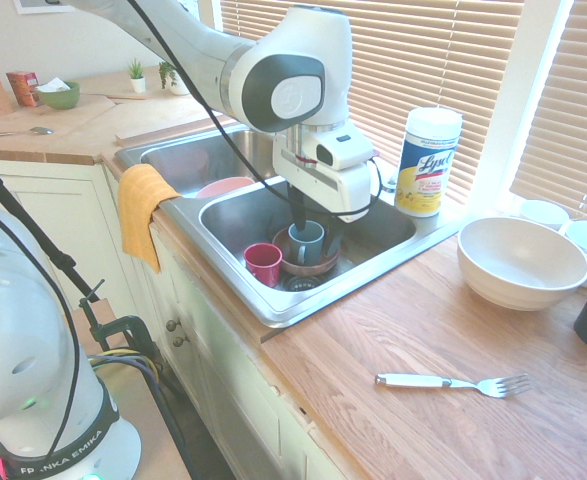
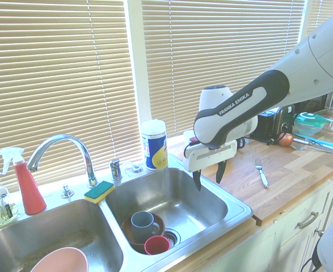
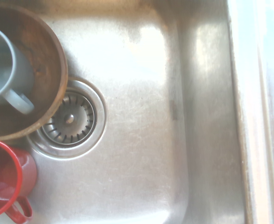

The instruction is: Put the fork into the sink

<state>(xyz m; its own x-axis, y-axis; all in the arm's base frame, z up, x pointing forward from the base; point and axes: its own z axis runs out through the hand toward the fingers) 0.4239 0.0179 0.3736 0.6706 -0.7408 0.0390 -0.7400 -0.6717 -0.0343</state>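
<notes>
Hovering over sink (image 2: 211, 195) — gripper (image 2: 209, 175) fingers apart, empty — fork (image 1: 453, 382) on counter.

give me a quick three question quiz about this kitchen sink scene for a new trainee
1. True or false: the fork already lies in the sink.
2. Which cup stands inside the brown bowl? A red, B grey, C white.
3. Fill in: the gripper hangs open and ____ over the sink's basin.

Key: 1 false, it lies on the wooden counter. 2 B, the grey cup. 3 empty.
</notes>
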